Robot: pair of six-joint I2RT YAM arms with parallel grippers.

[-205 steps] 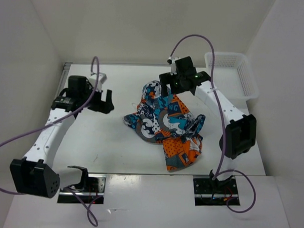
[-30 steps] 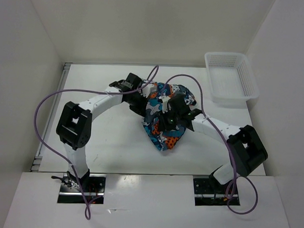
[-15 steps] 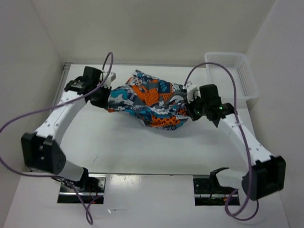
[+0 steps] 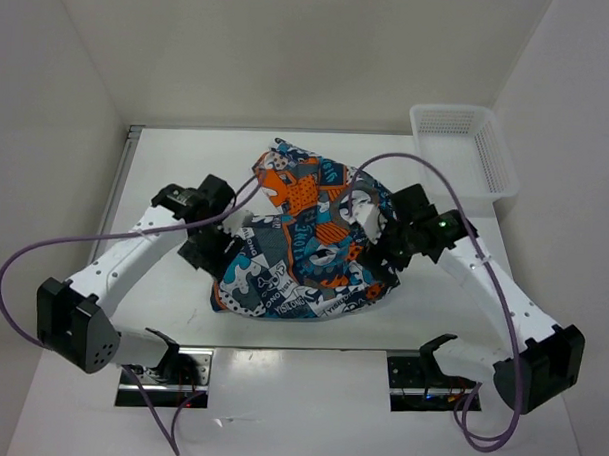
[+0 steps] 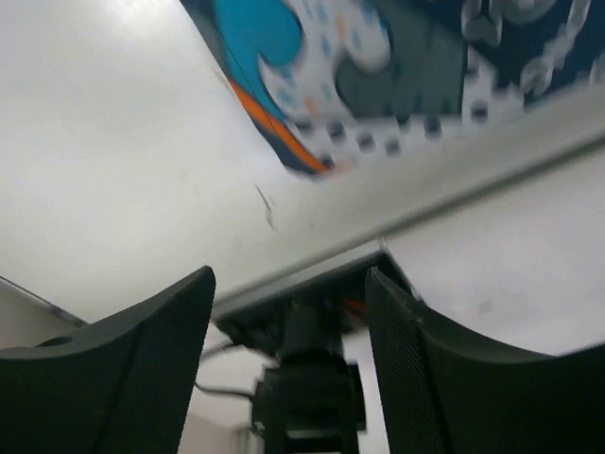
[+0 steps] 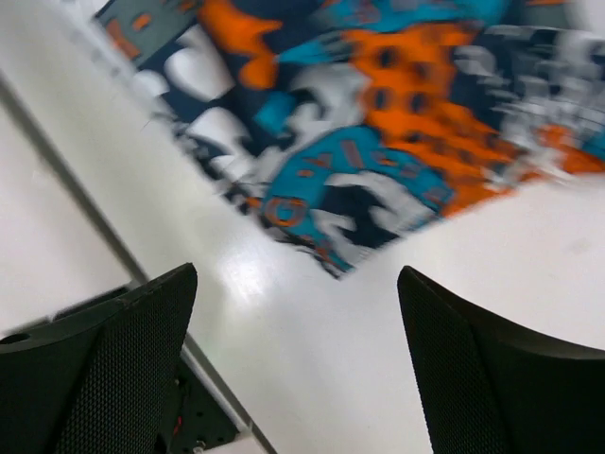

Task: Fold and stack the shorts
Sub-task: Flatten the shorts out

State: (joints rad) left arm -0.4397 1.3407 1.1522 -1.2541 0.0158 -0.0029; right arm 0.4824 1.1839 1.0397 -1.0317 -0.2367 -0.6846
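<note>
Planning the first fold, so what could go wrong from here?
The left gripper and right gripper stand open and empty beside the shorts, so a grasp might catch one layer only. Their far part looks rumpled; folding now may lock creases in. The right arm's cable loops above the cloth and could snag.

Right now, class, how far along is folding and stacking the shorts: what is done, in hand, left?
Done: the shorts lie only partly spread on the table. In hand: nothing; left gripper and right gripper stand open at their sides. Left: no neat fold shows, so folding and stacking remain.
</note>
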